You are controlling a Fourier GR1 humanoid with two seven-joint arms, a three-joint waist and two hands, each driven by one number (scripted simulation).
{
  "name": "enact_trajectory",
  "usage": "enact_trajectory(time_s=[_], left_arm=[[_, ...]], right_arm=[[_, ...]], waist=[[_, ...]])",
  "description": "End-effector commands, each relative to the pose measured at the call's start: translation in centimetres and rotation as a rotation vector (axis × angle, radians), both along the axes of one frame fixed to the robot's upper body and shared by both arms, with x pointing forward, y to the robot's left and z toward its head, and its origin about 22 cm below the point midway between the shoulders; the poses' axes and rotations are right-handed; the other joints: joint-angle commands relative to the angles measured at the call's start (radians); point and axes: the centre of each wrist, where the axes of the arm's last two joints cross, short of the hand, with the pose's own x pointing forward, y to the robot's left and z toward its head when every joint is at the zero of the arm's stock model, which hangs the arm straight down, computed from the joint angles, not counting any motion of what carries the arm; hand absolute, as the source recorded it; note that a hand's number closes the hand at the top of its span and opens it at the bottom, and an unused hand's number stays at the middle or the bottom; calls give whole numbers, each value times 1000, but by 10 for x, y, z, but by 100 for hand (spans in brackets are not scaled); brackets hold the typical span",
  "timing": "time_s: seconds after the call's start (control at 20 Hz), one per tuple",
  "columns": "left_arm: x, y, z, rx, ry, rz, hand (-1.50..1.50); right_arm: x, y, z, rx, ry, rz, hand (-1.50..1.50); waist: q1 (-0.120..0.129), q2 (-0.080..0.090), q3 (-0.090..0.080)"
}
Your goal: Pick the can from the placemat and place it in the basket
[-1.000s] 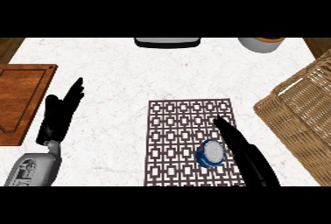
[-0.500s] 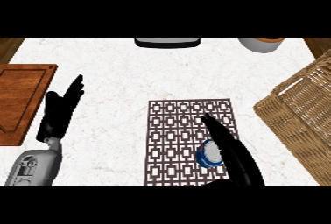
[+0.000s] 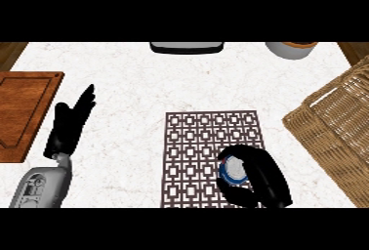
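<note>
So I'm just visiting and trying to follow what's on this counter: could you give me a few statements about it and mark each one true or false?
1. The can is on the patterned placemat. True.
2. The can is already inside the basket. False: it is on the placemat, left of the basket.
3. The right hand has its fingers curled round the can. True.
4. The left hand is holding the wooden board. False: it is open, fingers up, beside the board.
5. The basket stands at the counter's left edge. False: it is at the right.
</note>
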Motion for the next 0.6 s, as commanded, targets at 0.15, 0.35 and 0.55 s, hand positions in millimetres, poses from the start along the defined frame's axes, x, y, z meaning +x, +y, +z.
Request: enact_trajectory(time_s=[0.15,0.35,0.55], left_arm=[[8,-5,4,-2,-4,9,0],[-1,6,3,2,8,-3,0],[0,13,3,16,15,35,0]], right_arm=[[-2,4,-12,-107,-95,11,150],[-22,-17,-3,-306,-62,110,150],[-68,-39,-26,-627,41,354,150]], waist=[[-2,3,1],[-6,-1,0],[-25,-10,-3]])
